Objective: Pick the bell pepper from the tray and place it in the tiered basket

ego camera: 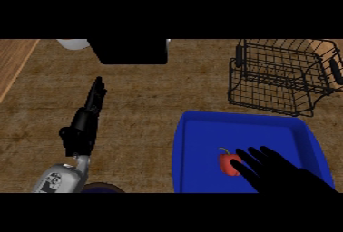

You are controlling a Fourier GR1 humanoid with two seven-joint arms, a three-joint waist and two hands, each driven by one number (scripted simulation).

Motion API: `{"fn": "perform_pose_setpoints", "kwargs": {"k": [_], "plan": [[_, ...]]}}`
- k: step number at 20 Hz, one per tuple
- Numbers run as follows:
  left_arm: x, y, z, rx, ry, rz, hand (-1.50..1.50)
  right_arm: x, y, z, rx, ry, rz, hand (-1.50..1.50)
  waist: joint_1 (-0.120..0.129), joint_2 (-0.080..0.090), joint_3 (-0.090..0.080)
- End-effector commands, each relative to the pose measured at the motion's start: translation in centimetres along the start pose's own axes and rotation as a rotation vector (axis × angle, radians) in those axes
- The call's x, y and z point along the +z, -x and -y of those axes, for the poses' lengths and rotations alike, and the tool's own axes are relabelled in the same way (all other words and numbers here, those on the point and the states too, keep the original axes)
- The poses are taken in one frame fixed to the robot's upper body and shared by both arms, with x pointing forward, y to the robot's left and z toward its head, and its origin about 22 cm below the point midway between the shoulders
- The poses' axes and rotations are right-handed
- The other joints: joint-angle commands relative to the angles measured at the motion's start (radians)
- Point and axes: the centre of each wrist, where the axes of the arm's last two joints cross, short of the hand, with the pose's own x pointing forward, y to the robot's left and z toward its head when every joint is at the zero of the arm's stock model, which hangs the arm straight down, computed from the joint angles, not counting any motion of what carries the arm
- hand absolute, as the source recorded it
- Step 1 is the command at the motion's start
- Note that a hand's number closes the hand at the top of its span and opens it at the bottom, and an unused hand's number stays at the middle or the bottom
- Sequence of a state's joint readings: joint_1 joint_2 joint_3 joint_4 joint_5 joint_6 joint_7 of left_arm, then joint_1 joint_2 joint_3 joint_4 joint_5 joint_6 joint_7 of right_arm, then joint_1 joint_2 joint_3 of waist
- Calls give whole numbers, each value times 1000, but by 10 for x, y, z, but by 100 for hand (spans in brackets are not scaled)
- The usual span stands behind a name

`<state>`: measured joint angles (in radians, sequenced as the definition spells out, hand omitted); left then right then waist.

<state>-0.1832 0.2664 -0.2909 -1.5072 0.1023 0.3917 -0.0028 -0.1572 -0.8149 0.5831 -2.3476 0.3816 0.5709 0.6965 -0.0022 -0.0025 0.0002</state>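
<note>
small red bell pepper (229, 164) lies in the blue plastic tray (194, 131), touching the right hand's (281, 174) spread fingertips on their left; stem points up-left. black wire tiered basket (281, 77) stands beyond.

Bell pepper (229, 164) in tray (201, 136), tiered basket (281, 77) behind, apparently apart

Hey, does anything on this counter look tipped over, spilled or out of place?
Nothing stands out. The red bell pepper lies inside the blue tray, the wire tiered basket stands upright behind it, and the right robot hand is spread open beside the pepper.
</note>
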Motion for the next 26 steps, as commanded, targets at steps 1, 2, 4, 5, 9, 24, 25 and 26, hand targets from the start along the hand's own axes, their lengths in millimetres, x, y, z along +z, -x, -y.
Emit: {"fn": "perform_pose_setpoints", "kwargs": {"k": [1,2,4,5,9,24,25,26], "plan": [[4,3,11,8,-21,11,0,15,-14,-11,109,46,-31,-150,-7,-1,0],[5,7,19,-8,-20,-2,0,5,5,0,127,32,-17,-150,-3,1,1],[9,-2,-3,2,-1,-7,0,-2,-7,3,146,59,6,-150,8,1,0],[8,-18,7,-2,6,23,0,-5,-8,-10,189,42,19,-150,7,-1,1],[10,-2,10,3,3,-11,0,-11,-1,-18,262,78,49,-150,2,1,1],[1,-16,14,16,2,-1,0,-29,24,-57,155,89,-68,-150,-2,1,0],[-13,-8,20,-5,-3,-5,0,-45,27,-39,146,87,-70,-150,0,3,0],[9,11,7,9,-11,-13,0,-29,34,-42,151,80,-60,-150,0,2,0]]}}
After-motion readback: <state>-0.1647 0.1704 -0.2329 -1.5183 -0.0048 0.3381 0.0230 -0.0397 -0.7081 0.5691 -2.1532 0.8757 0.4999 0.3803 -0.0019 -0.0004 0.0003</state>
